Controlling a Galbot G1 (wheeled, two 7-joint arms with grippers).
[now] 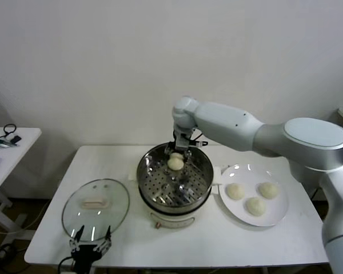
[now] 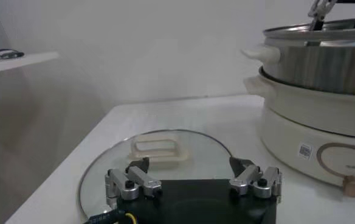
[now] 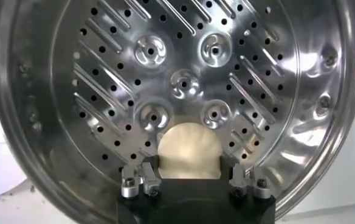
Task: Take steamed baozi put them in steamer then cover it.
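Directly above the steamer (image 1: 174,185), the right gripper (image 1: 176,161) is held at the far side of the basket, its fingers (image 3: 148,181) closed around one steamed baozi (image 1: 175,163). Seen from the right wrist, the pale bun (image 3: 188,152) is pinched between the two fingers, with the perforated bottom of the steamer (image 3: 104,91) spread out beyond it; whether the bun touches the basket floor cannot be told. The basket itself is seated on a white pot base with side handles, at the middle of the white table (image 1: 217,240).

Just to the right of the steamer, a white plate (image 1: 277,216) is set, and three more buns (image 1: 255,205) are laid on it, near one another but apart. To the left of the steamer, the cover (image 1: 95,205) is laid flat on the table, its cream handle up.

Nearer the robot than the cover, at the table's front edge, the left gripper (image 1: 90,242) is held with its jaws spread wide and nothing between them. From the left wrist, the left gripper (image 2: 193,176) is seen just short of the cover (image 2: 165,152), with the side of the steamer (image 2: 317,91) beyond.
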